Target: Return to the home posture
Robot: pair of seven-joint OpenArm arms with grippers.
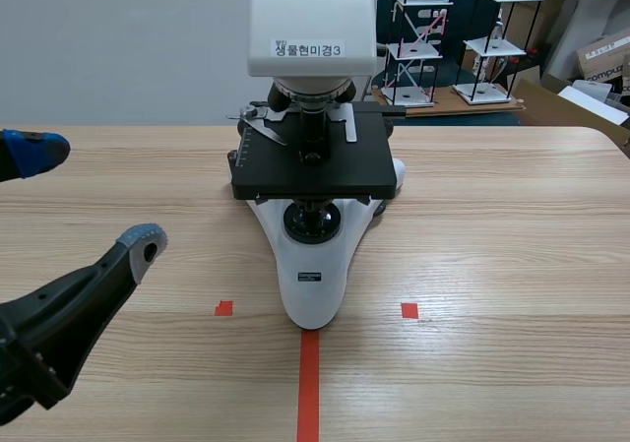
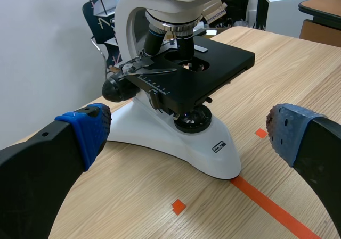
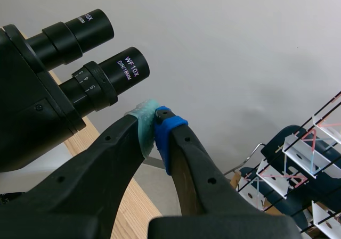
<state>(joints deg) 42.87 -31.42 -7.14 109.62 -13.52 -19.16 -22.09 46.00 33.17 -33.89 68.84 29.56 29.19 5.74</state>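
Observation:
A white microscope with a black stage stands at the middle of the wooden table. My left gripper hovers open at the table's left side, nothing between its blue-padded fingers. In the left wrist view the microscope is ahead of the open left gripper, apart from it. My right gripper is shut on nothing, raised high beside the microscope's two black eyepieces. The right arm does not show in the scene view.
Wire racks and cardboard boxes stand behind the table at the back right. A dark chair stands behind the microscope in the left wrist view. A grey wall lies beyond the right gripper.

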